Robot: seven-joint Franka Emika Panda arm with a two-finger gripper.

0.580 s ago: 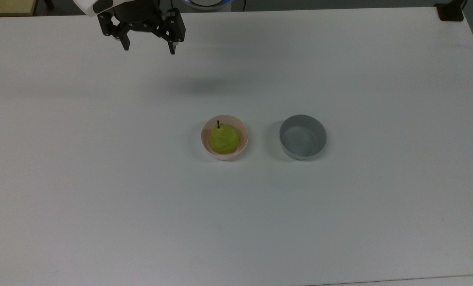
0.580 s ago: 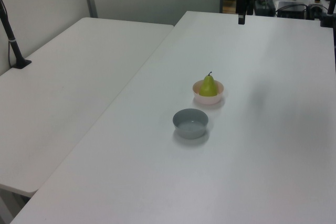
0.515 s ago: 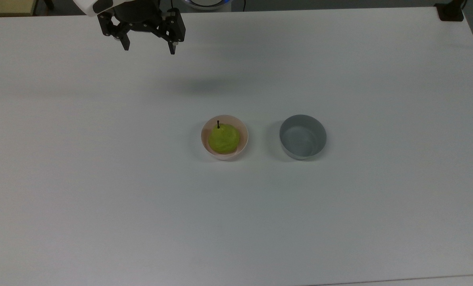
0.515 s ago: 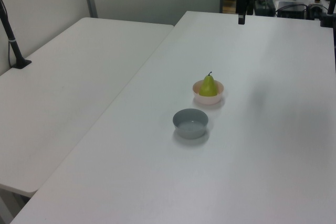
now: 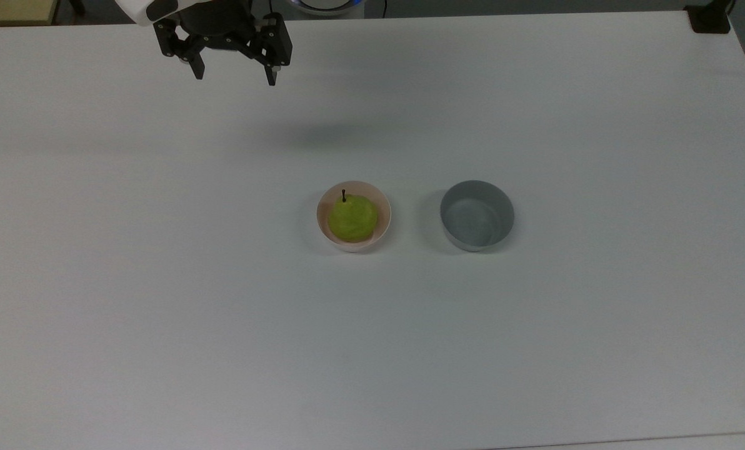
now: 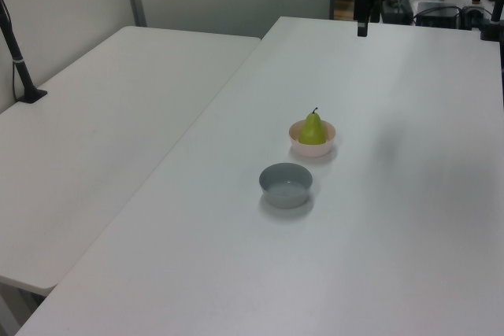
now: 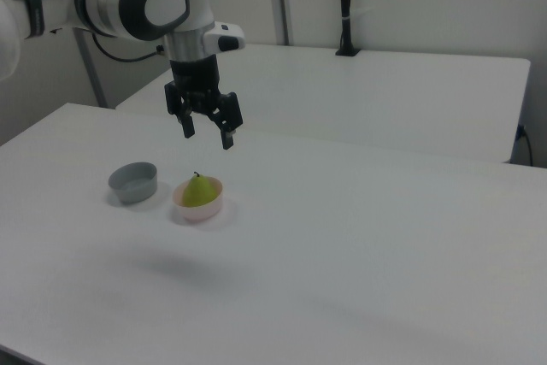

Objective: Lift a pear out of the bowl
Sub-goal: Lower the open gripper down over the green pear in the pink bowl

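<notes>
Tool [image 5: 233, 80] spread, high above surface [image 5: 160, 312], well apart from pear [image 5: 352, 217]. Pear upright in pink bowl [image 5: 382, 206]; stem up, sides exposed for grip. Grey bowl [image 5: 477, 215] beside.

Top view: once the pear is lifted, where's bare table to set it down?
Bare table lies all around. The widest patches are left of the pink bowl holding the pear, and below both bowls. The tightest spot is the gap between it and the grey bowl.
</notes>
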